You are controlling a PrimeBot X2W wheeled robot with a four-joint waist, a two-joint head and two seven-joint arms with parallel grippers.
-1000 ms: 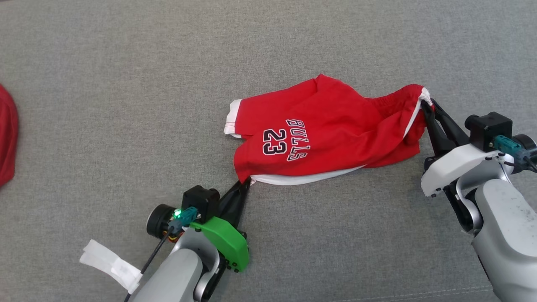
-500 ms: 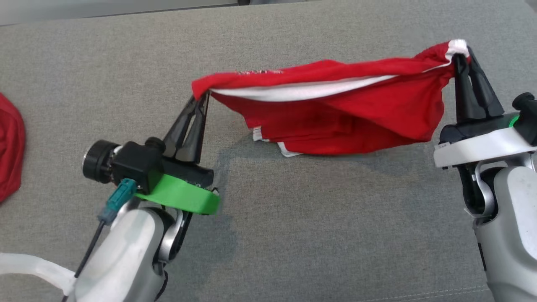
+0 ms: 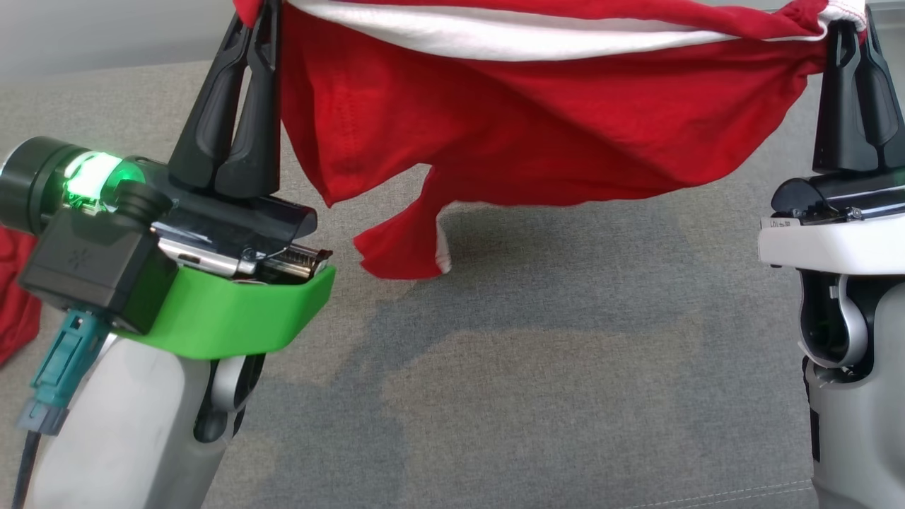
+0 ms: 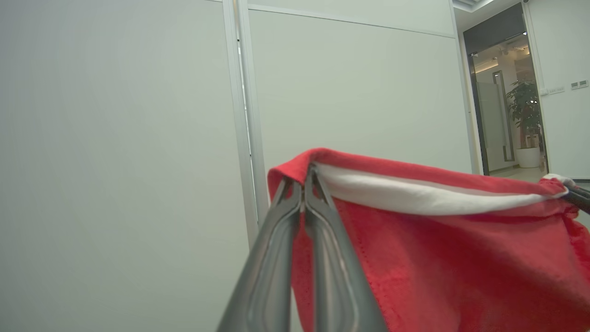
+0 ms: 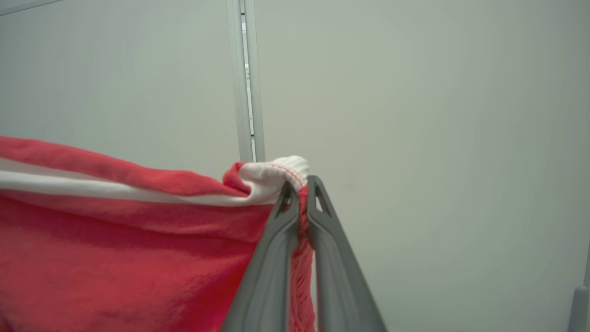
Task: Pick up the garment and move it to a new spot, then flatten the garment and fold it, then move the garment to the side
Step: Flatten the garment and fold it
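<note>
We hold the red cloth garment with white trim (image 3: 537, 134) stretched aloft over the grey fabric surface (image 3: 565, 367), our left gripper (image 3: 260, 14) and right gripper (image 3: 852, 28) each clamped on an upper corner.

My head camera looks down on the grey fabric surface (image 3: 537, 396); both wrist cameras face the wall (image 4: 115, 138), sharing the nearby red shorts (image 3: 537, 127).

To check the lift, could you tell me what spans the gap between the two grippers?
The red shorts hang stretched between the left gripper and right gripper, in the head view.
</note>
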